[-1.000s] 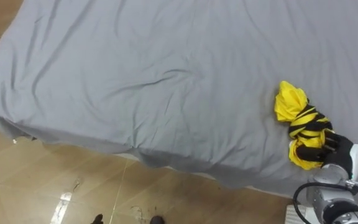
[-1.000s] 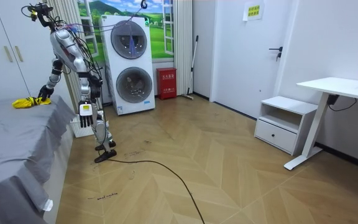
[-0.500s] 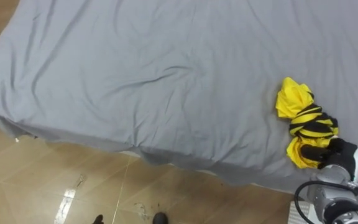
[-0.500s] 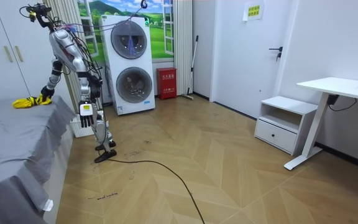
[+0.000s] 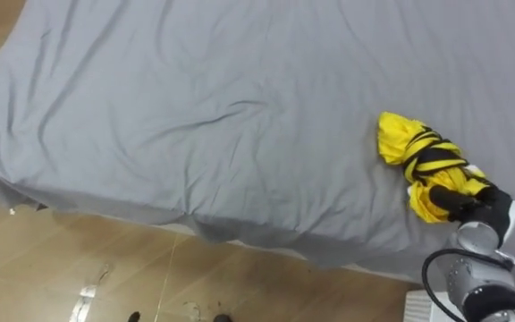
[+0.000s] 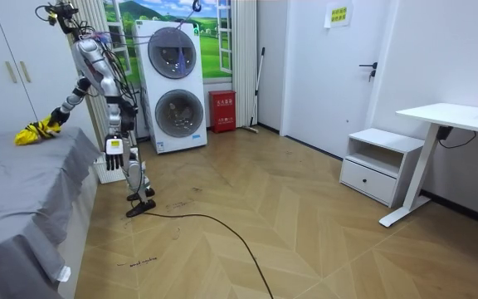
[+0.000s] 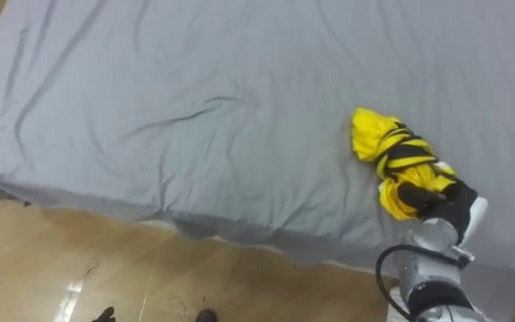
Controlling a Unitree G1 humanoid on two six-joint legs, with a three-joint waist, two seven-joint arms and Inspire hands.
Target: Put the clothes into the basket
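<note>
The right hand [image 5: 479, 215] is clamped on the yellow and black garment [image 5: 418, 161], its dark fingers [image 5: 445, 199] curled into the near end of the bundle. The grey bed [image 5: 195, 107] is faced from its edge, and the stacked washing machines [image 6: 175, 87] are seen behind the robot in the room view. Compared with half a second ago, the right arm is raised higher in the room view. The near end of the garment is drawn up with it, while the rest still lies on the sheet. In the eye views the bundle is found further in from the picture's right edge, though part of that shift may be put down to the camera. The grasp can therefore be judged secure and the pick-up as under way. The carry to the basket is not yet begun. The left hand [image 6: 114, 151] is hung idle at the robot's side.
</note>
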